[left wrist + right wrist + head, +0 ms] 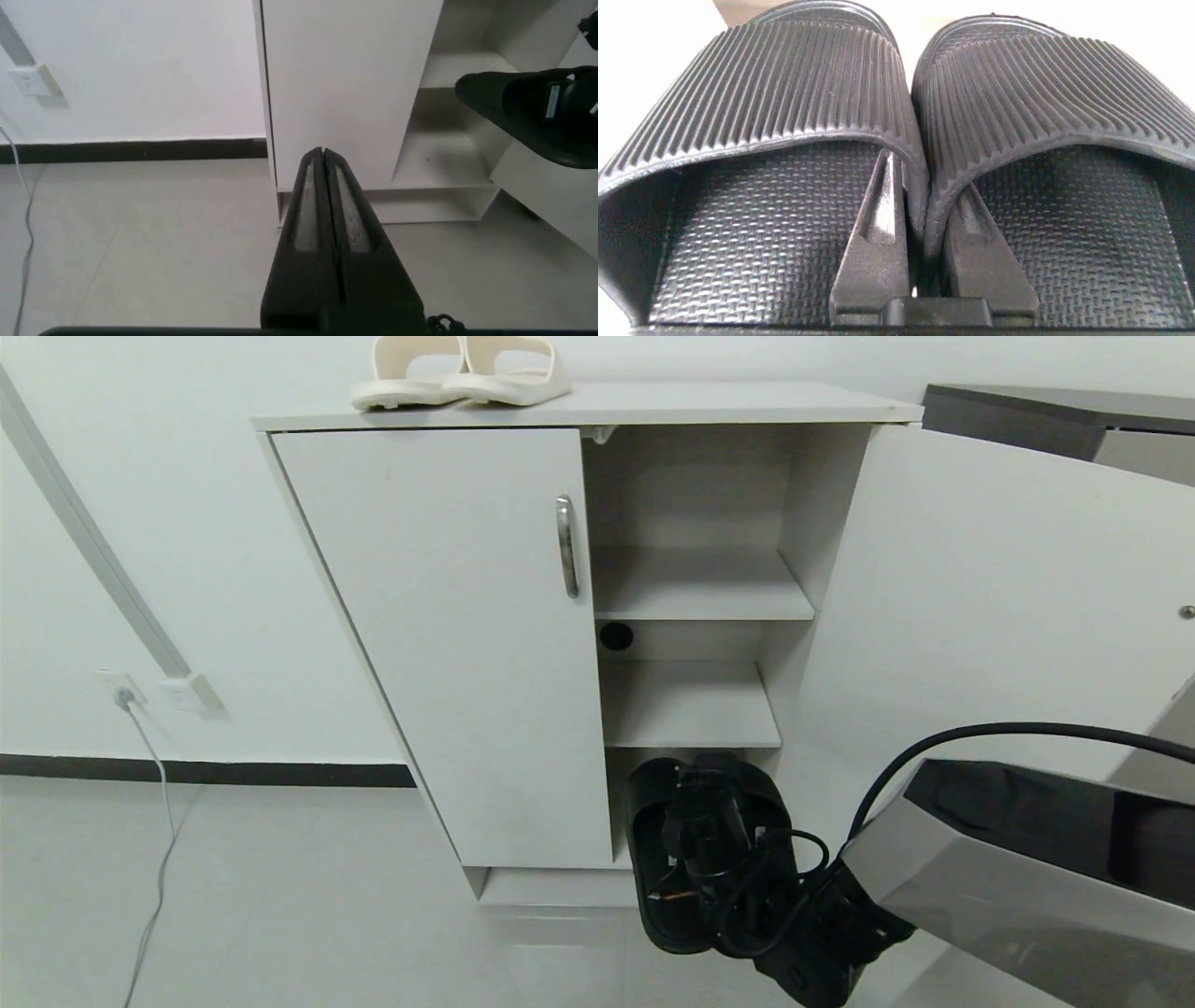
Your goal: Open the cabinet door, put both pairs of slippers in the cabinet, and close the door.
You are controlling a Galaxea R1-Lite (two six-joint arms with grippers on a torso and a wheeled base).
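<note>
1. Right gripper [924, 177]: jaws narrow, pinching together the two inner side walls of the black slippers [785, 103].
2. Toes point away from the jaws. The long axis runs straight ahead toward the cabinet [439, 644] (heels nearest the wrist).
3. Just past the toes is the bottom compartment [624, 775]; the right door [980, 597] stands open. Step, I judge: loading this pair. The next move calls for a level push inward, then release.
4. High above the jaws, the white slippers [462, 378] sit on the cabinet top.
5. Left gripper [323, 168]: jaws closed on nothing, well apart to the left.
</note>
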